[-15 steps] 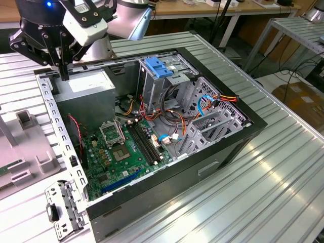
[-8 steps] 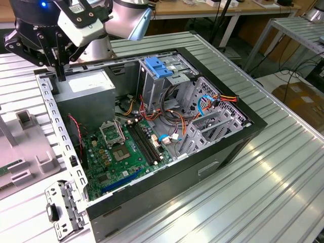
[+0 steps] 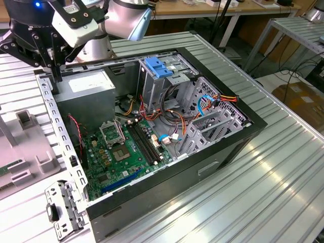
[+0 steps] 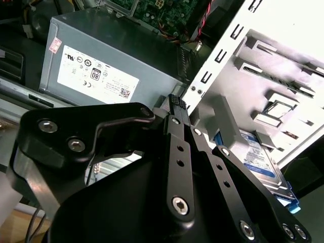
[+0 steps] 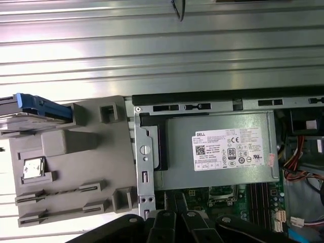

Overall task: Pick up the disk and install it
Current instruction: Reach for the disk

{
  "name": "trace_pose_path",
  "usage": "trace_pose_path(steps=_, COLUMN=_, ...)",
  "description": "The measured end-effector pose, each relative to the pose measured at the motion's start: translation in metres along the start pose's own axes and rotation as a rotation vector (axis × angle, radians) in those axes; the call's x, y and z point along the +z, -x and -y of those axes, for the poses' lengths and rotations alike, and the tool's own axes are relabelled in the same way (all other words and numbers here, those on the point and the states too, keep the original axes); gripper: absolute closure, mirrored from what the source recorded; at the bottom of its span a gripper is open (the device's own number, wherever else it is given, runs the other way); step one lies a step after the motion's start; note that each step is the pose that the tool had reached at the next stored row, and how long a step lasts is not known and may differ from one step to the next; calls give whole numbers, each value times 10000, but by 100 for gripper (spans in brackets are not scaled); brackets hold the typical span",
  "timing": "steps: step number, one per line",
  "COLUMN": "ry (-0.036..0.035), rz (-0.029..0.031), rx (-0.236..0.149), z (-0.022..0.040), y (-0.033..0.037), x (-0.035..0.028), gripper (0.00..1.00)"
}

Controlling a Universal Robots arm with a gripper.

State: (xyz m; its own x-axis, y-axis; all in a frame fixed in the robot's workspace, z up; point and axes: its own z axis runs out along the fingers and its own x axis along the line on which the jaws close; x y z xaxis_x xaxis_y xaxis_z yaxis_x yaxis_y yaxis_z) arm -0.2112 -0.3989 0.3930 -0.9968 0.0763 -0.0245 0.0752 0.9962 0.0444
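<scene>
The disk is a flat dark drive with a white label and a blue band. It lies in a blue plastic carrier on the end of a grey holder outside the computer case. In the first wrist view the disk shows edge-on with its blue carrier. My gripper hangs over the case's rear corner by the power supply, well apart from the disk. Its black fingers meet at the tips with nothing between them. In the exterior view the gripper is at the case's far left corner.
The open computer case lies on a ribbed metal table. Inside are a grey power supply, a green motherboard, cables and a drive cage with a blue bracket. A loose metal bracket lies near the front.
</scene>
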Motion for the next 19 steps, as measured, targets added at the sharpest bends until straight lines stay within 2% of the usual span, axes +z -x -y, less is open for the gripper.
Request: trace_pose_path(steps=19, ry=0, rz=0, rx=-1, z=10, y=-132, x=-3, gripper=89)
